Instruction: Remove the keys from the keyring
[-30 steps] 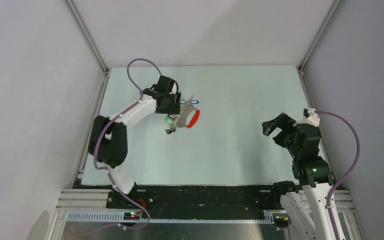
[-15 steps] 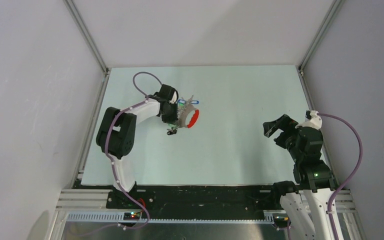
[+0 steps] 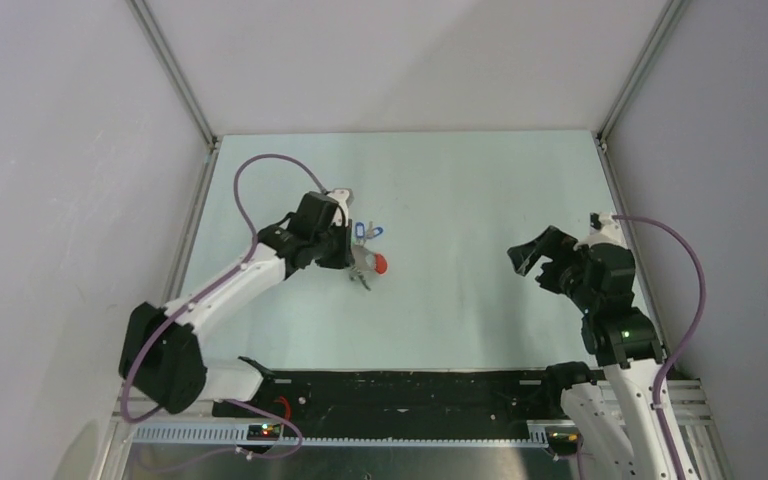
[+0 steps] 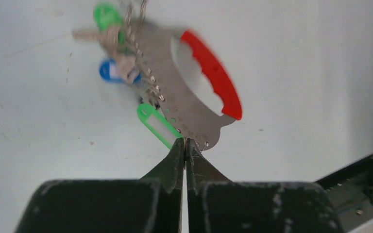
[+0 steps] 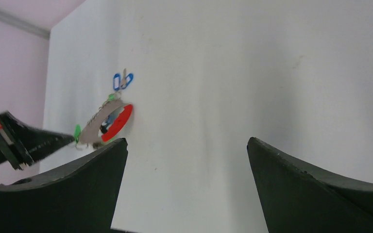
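Pale mint table (image 3: 460,310), matte and flat. Left gripper (image 4: 185,145): black tapered fingers pinching the lower edge of the keyring (image 4: 213,80), left-centre of top view; a red arc on a perforated silver band. Keys (image 4: 119,41): blurred cluster, silver metal with glossy green and blue plastic. Right gripper (image 3: 540,255): spread, empty. Risk: the narrow edge-grip may slip and drop the bunch.
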Controlling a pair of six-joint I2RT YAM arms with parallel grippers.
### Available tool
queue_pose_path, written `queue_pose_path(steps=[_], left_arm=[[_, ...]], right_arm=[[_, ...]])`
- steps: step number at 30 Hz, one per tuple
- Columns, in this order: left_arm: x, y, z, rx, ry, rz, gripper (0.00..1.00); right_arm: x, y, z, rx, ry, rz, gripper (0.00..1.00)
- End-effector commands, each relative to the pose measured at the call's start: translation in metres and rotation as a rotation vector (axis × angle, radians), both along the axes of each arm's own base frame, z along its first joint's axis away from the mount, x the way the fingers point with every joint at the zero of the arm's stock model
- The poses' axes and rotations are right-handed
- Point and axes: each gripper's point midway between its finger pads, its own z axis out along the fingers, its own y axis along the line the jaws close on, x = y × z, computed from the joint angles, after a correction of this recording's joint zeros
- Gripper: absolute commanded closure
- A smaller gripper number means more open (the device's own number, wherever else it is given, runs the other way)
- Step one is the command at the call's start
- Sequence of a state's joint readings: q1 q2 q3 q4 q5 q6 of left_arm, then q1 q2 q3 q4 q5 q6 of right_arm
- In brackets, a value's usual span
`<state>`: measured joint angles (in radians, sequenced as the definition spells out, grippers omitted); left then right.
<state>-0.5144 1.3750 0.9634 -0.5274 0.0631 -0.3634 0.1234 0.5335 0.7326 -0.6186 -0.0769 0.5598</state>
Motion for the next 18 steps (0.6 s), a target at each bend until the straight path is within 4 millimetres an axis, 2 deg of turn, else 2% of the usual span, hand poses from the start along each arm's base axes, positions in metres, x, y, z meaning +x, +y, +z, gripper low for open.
queue_pose_path(steps=[1,5,9,11,12,14,15,18], left_arm=[[-0.011,-0.025,0.047,-0.133,-0.087,-0.052,1.0],[-0.014,-0.04,0.077,-0.195,-0.136,-0.092,1.0],[-0.015,-0.052,0.108,-0.263,-0.18,-0.13,1.0],[-0.018,-0.058,0.12,-0.293,-0.191,-0.153,1.0],[-0.02,-0.061,0.125,-0.3,-0.198,-0.163,1.0],[-0.021,-0.064,0.136,-0.306,-0.222,-0.177,1.0],[-0.022,-0.065,0.139,-0.308,-0.228,-0.183,1.0],[-0.025,-0.073,0.156,-0.328,-0.255,-0.212,1.0]], right_arm=[[0.002,0.043,0.0,0.042,-0.013,0.221,0.0],[0.003,0.08,-0.007,0.062,0.011,0.368,0.0],[-0.006,0.127,0.001,0.07,-0.045,0.578,0.0],[-0.013,0.144,0.0,-0.03,-0.119,0.684,0.03],[-0.009,0.144,-0.001,-0.081,-0.144,0.669,0.04],[-0.021,0.164,0.0,-0.187,-0.233,0.756,0.04],[-0.019,0.168,0.003,-0.242,-0.301,0.779,0.05],[-0.029,0.194,0.0,-0.312,-0.411,0.915,0.19]])
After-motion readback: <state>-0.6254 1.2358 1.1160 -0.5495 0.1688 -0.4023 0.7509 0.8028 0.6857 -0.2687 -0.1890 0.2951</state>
